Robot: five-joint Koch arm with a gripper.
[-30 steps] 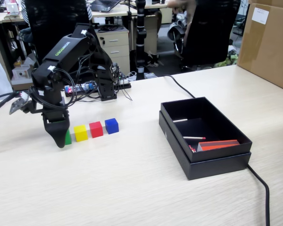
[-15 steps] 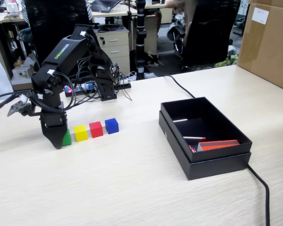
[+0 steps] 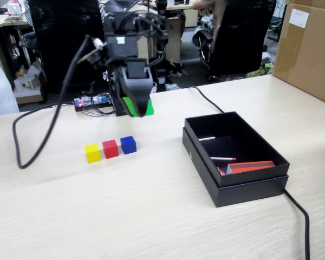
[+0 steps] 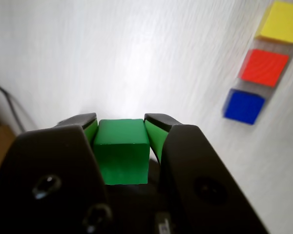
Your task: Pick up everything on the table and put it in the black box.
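Note:
My gripper [image 3: 140, 108] hangs well above the table [image 3: 124, 211], shut on the green cube [image 3: 145, 110]. The wrist view shows that green cube [image 4: 122, 150] clamped between the two black jaws of the gripper [image 4: 121, 123]. A yellow cube [image 3: 92, 153], a red cube [image 3: 110, 148] and a blue cube [image 3: 128, 144] lie in a row on the table, below and left of the gripper; in the wrist view the yellow cube [image 4: 283, 21], red cube [image 4: 263, 66] and blue cube [image 4: 243, 106] sit at the upper right. The black box [image 3: 234, 181] stands open to the right, apart from the gripper.
Inside the box lie an orange-red flat item [image 3: 250, 166] and thin sticks [image 3: 222, 158]. A thick black cable [image 3: 300, 216] runs past the box, another cable [image 3: 38, 151] loops at left. A brown carton [image 3: 309, 49] stands at the back right, and office chairs [image 3: 238, 32] behind the table.
The arm has lifted the green cube off the left end of the row and swung up and to the right with it. The other three cubes have not moved.

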